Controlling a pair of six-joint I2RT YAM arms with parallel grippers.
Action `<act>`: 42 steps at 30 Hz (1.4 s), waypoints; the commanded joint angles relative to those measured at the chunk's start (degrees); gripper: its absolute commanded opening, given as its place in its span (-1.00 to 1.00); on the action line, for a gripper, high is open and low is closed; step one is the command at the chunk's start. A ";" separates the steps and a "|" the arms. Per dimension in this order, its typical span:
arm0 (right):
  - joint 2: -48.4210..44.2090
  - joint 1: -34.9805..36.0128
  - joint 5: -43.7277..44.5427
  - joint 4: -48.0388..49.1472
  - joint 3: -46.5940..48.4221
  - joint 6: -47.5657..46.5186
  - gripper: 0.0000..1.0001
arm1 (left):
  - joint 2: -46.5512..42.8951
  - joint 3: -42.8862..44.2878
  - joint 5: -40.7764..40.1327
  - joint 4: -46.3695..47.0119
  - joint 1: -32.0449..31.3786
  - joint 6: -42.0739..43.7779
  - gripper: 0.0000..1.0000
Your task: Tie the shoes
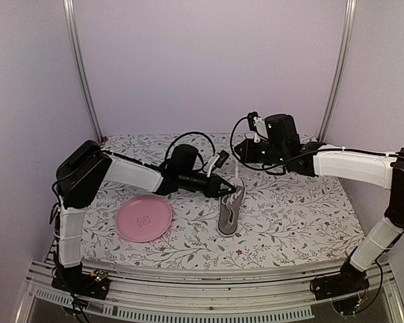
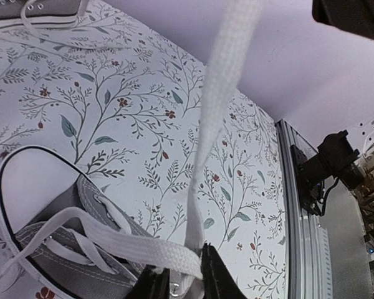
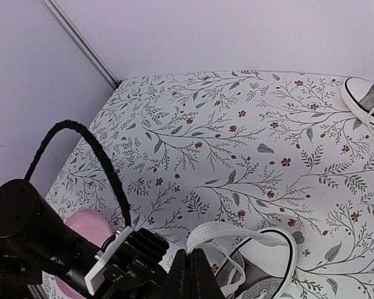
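A grey sneaker (image 1: 231, 210) lies on the floral bench (image 1: 303, 215), just beneath the left jaws, which are at its laces, with the right jaws apart from them, higher up. The right jaws are pinched tight on a white lace (image 2: 219, 93) that runs taut from them to the left jaws. The left jaws are barely parted around it, and whether they grip cannot be told. If they release while the right jaws pull, the lace could slip free or drag the light shoe. A second sneaker (image 3: 365, 93) sits well beyond the right jaws.

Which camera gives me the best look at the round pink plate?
The top external view: the round pink plate lies whole and uncovered on the floral cloth. The right wrist view catches only a sliver of it behind the left arm. The left wrist view misses it.
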 commanded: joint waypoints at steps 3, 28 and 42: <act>0.50 -0.38 -1.77 2.07 1.36 -0.37 -0.97 | 1.74 2.74 1.51 0.13 0.86 0.11 -0.57; 6.62 -0.56 -7.76 3.76 6.31 -0.32 -0.96 | -0.12 1.36 -0.40 -0.60 0.84 1.95 -1.00; 16.80 -6.08 -25.00 8.38 9.80 3.77 0.10 | -3.90 -9.28 -3.40 11.14 1.69 -5.75 -1.00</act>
